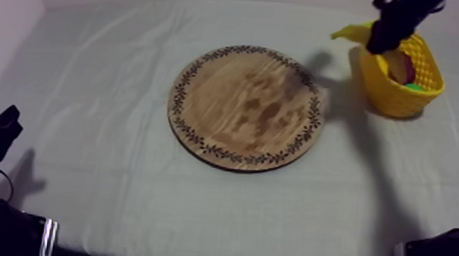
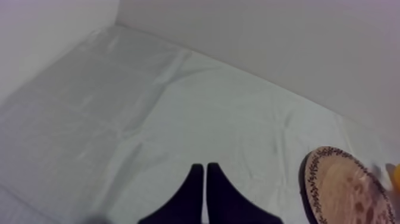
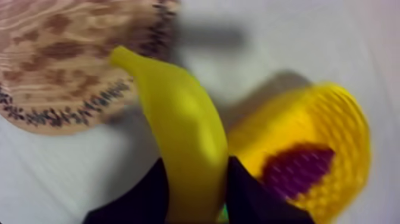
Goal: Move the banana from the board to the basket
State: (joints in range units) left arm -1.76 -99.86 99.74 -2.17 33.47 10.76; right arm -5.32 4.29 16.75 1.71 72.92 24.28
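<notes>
Low at the near left side of the tabletop (image 1: 106, 198), with its grey-white cloth, the left pincer (image 2: 205, 179) rested with its two black fingers pressed together in a narrow wedge, gripping nothing. Farther in, at the middle of the cloth, lay the round wooden board (image 1: 247, 108) with its patterned rim, its face bare. Beyond it, at the far right, stood the yellow openwork basket (image 1: 390, 97), with a dark red shape (image 1: 403, 69) inside it, its kind unclear.

The right pincer (image 1: 383, 36) hung over the rim of the basket on the side toward the board, clamped on the long yellow toy banana (image 1: 350, 33). The right wrist view showed a finger on either flank of the fruit near one end, while the free end jutted out past the rim toward the board. So the banana was off the board, in the air, and not yet inside the basket.

The risk lay in that overhang. If let go from there, the banana would likely strike the rim, see-saw on it and drop to the cloth. The contents left it less room to settle. The basket also looked light, so a descending finger that caught its wall might tip or shove it.
</notes>
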